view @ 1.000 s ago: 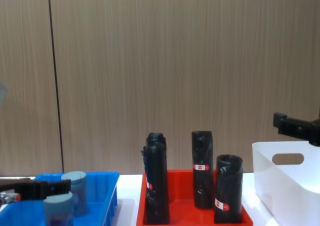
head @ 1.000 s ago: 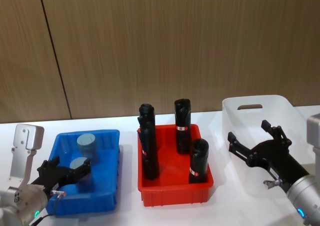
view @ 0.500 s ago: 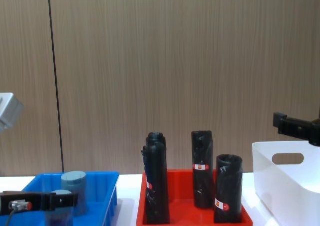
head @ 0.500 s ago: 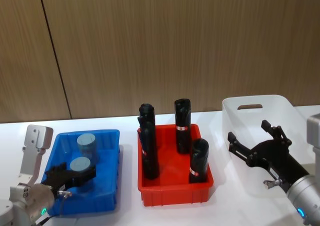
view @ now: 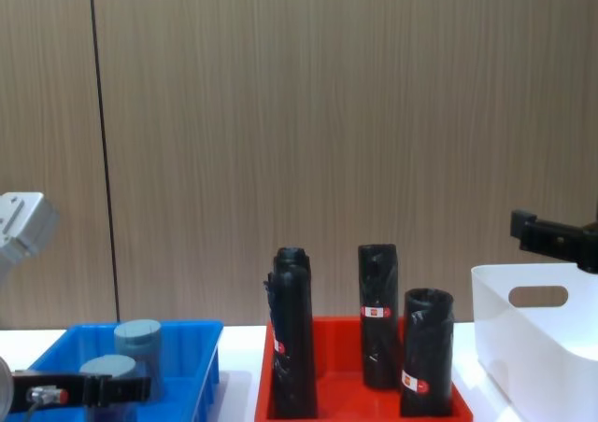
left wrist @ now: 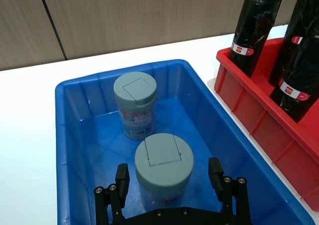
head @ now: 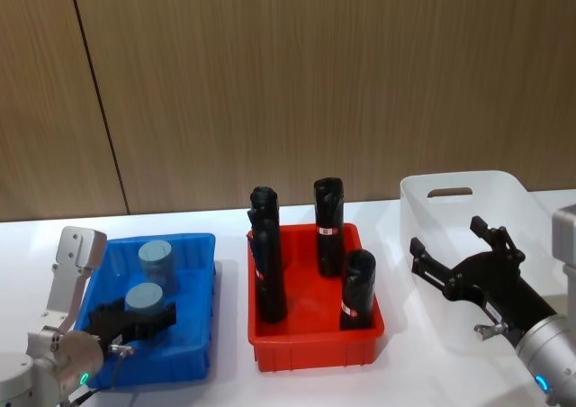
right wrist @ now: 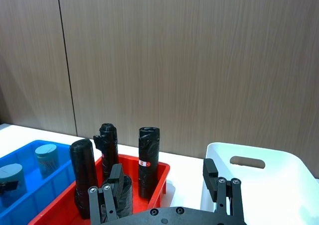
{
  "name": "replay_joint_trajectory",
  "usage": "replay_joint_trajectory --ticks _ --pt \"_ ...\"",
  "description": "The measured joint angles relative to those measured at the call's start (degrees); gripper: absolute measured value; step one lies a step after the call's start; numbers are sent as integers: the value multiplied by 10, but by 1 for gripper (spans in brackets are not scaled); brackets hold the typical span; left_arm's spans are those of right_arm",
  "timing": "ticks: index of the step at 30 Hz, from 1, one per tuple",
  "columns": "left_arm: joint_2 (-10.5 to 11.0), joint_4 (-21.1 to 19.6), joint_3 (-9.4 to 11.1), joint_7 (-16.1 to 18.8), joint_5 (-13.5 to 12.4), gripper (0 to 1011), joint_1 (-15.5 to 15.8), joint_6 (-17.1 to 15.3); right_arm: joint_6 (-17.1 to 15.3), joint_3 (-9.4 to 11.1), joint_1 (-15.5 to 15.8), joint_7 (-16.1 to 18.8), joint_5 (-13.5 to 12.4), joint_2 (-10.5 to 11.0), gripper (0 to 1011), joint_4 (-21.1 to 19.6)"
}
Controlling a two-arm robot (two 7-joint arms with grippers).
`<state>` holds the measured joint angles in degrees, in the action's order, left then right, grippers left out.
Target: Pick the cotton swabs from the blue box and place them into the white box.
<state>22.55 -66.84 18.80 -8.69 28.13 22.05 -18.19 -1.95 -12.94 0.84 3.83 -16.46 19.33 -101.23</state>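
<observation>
Red-white labels (left wrist: pixel 240 50) on the black rolls (left wrist: pixel 259 16) and the sticker (left wrist: pixel 135 124) on the cotton swabs (left wrist: pixel 134 88) are unreadable.

The red tray (head: pixel 315 351) is plain bright red. The rolls (head: pixel 328 213) standing in it are wrinkled glossy black, each ringed by a narrow red-and-white label (head: pixel 327 231). Left of the tray, the blue box (head: pixel 193 348) is saturated blue. The nearer cotton swab jar (left wrist: pixel 164 158) and the farther cotton swab jar (left wrist: pixel 135 89) in it have pale blue-grey lids over clear walls, and the farther one carries a whitish label with reddish print. Right of the tray, the white box (head: pixel 421 211) is plain milky white. The table (head: pixel 180 220) is white. The wall (head: pixel 270 83) behind the tray is brown wood grain with one dark vertical seam. The left gripper (left wrist: pixel 168 169) and right gripper (head: pixel 447 234) are black on silver-grey housings.
</observation>
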Motion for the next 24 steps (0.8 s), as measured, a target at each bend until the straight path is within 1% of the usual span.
replay_joint_trajectory --ticks 8,9,14,19,21,24 --pt "-6 22 2 -10 -14 1003 12 0 0 0 0 0 0 0 1002 0" --pt "-7 25 2 -11 -16 989 14 1 0 0 0 0 0 0 1001 0" --pt "-9 34 3 -15 -26 895 19 6 0 0 0 0 0 0 1002 0" --pt "-10 36 4 -16 -32 754 19 13 0 0 0 0 0 0 1002 0" --pt "-9 36 4 -16 -35 681 19 16 0 0 0 0 0 0 1002 0" --pt "-9 35 3 -16 -38 657 17 19 0 0 0 0 0 0 1001 0"
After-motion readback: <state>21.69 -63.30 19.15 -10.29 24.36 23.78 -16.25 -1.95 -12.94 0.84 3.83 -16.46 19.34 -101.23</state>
